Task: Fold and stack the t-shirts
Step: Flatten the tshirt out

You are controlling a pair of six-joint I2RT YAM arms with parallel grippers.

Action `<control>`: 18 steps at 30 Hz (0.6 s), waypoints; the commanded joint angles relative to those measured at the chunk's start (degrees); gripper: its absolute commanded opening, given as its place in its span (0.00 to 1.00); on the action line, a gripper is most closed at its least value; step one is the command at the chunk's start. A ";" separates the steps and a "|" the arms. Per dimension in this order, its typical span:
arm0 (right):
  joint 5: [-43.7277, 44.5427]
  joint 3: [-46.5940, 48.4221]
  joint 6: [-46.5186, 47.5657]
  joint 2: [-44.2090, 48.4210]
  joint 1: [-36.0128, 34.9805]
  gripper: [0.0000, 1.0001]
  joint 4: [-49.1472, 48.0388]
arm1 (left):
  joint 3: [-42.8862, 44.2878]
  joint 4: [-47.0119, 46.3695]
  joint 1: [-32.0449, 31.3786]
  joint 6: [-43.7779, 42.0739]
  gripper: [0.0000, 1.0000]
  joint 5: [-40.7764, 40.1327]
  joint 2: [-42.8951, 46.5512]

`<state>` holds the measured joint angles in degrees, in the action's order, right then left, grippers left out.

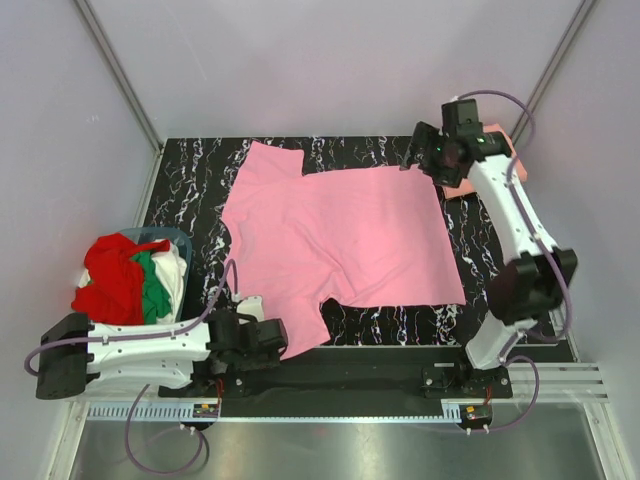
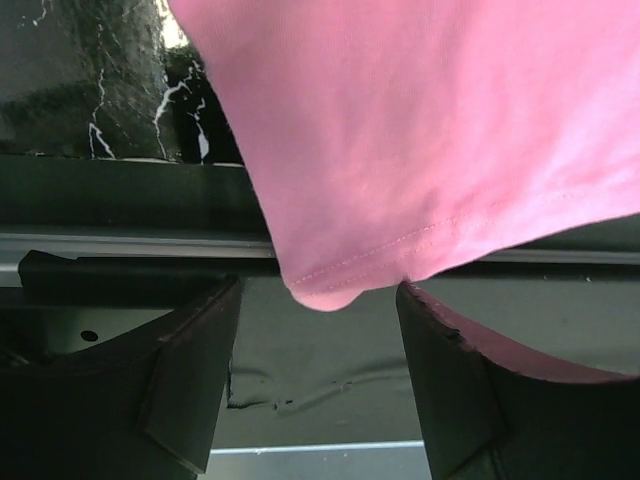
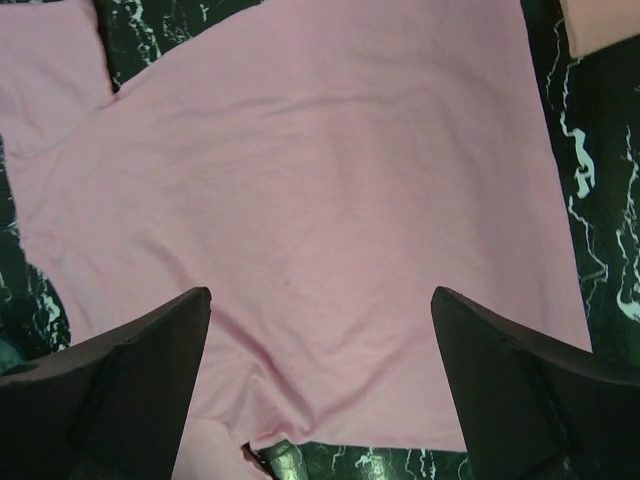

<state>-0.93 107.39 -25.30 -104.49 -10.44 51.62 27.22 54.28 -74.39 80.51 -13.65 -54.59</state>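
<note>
A bubblegum pink t-shirt (image 1: 340,240) lies spread flat on the black marbled table (image 1: 190,170). Its near sleeve reaches the front edge. My left gripper (image 1: 283,335) sits at that sleeve, open. In the left wrist view the sleeve's hemmed corner (image 2: 330,285) hangs just between the tips of the left gripper (image 2: 320,300), and neither finger presses it. My right gripper (image 1: 412,152) hovers open above the shirt's far right corner. The right wrist view shows the right gripper (image 3: 320,294) high over the pink t-shirt (image 3: 320,170), holding nothing. A salmon-orange t-shirt (image 1: 462,187) lies folded under the right arm.
A round blue-grey basket (image 1: 175,237) at the left holds red (image 1: 115,275), green (image 1: 153,290) and white (image 1: 172,275) t-shirts in a heap. The salmon-orange t-shirt (image 3: 605,25) shows at the right wrist view's top right corner. A metal rail (image 1: 350,410) runs along the near edge.
</note>
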 commanded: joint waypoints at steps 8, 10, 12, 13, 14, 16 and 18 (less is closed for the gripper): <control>-0.22 -34.05 -8.44 28.09 0.07 1.00 -3.54 | 0.55 -7.88 -0.84 -0.09 0.41 -6.39 -6.75; -0.21 -38.47 -9.59 32.21 0.07 1.00 -3.80 | 0.99 -6.65 -0.93 0.08 0.32 -8.05 -6.50; -0.30 -44.45 -10.91 34.78 0.07 1.00 -4.50 | 1.60 -4.81 -0.93 0.70 0.23 -10.59 -4.92; -0.39 -46.03 -11.35 36.97 -0.02 1.00 -4.59 | 1.78 -3.06 -0.93 0.96 0.19 -11.30 -4.22; -0.56 -48.74 -12.40 38.03 0.06 1.00 -4.77 | 2.13 -2.17 -0.93 1.31 0.10 -11.83 -2.64; -0.65 -50.69 -13.72 40.85 0.07 1.00 -4.24 | 2.48 1.15 -1.02 2.97 0.00 -12.28 -0.88; -0.57 -53.68 -15.65 42.87 0.07 1.00 -3.89 | 2.75 3.97 -1.11 4.73 0.00 -11.84 1.93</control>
<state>-1.17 55.61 -36.75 -65.84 -10.44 49.21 28.88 55.66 -75.35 81.54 -20.71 -56.14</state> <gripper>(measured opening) 0.994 0.012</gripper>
